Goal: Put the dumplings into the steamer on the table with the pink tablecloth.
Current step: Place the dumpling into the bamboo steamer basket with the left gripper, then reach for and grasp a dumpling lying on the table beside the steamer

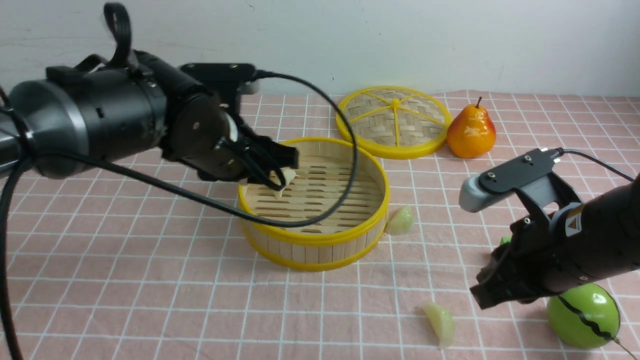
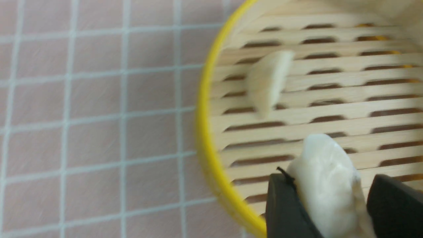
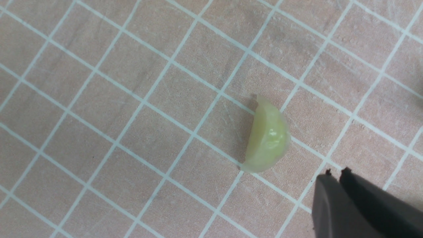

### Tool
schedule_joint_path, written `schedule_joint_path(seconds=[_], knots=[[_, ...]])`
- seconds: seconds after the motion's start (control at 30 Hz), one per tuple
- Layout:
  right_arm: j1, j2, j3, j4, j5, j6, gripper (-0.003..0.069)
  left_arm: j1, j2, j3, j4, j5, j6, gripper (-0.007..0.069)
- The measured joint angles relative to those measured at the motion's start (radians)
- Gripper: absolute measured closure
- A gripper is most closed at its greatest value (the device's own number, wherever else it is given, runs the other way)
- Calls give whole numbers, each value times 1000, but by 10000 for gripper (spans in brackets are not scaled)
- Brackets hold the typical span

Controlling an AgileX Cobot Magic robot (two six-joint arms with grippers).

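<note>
The steamer (image 1: 320, 239) stands mid-table on the pink tablecloth (image 1: 150, 280). My left gripper (image 1: 277, 181) reaches over its left rim, shut on a pale dumpling (image 1: 286, 176). The left wrist view shows that dumpling (image 2: 325, 185) pinched between both fingers of the left gripper (image 2: 328, 178). It also shows a second, blurred dumpling (image 2: 268, 82) lying on the slatted floor inside the steamer (image 2: 205, 132). A greenish dumpling (image 1: 401, 220) lies against the steamer's right side. Another dumpling (image 1: 440, 324) lies near the front, just left of my shut, empty right gripper (image 1: 481, 297). In the right wrist view this dumpling (image 3: 268, 140) lies close to the right gripper (image 3: 335, 172).
The woven yellow-spoked lid (image 1: 395, 122) lies behind the steamer, with an orange pear (image 1: 471, 131) to its right. A green apple (image 1: 582, 315) sits under my right arm at the front right. A bit of a green cube (image 1: 505, 240) peeks out behind the right gripper.
</note>
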Motion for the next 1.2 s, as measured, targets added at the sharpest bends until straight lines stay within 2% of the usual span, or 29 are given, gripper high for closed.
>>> schedule_joint_path(seconds=[0.07,0.4,0.5,0.53,0.63,0.77,1.0,1.13,1.2], knots=[[0,0,0,0,0,0,617,-15,52,-28,-5,-25,57,313],[0,0,0,10,7,0,617,-26,257,-37,-2,-106,88,312],[0,0,0,10,7,0,617,-31,256,-40,-2,-99,88,270],[0,0,0,10,7,0,615,-33,251,-50,-2,-75,88,202],[0,0,0,11,5,0,612,-33,225,-87,-7,-21,88,120],[0,0,0,13,0,0,609,-33,183,-152,-6,7,87,88],[0,0,0,15,0,0,609,-23,209,-215,76,-98,85,167],[0,0,0,23,0,0,609,13,293,-215,139,-160,12,290],[0,0,0,24,0,0,609,24,303,-215,143,-154,-18,319]])
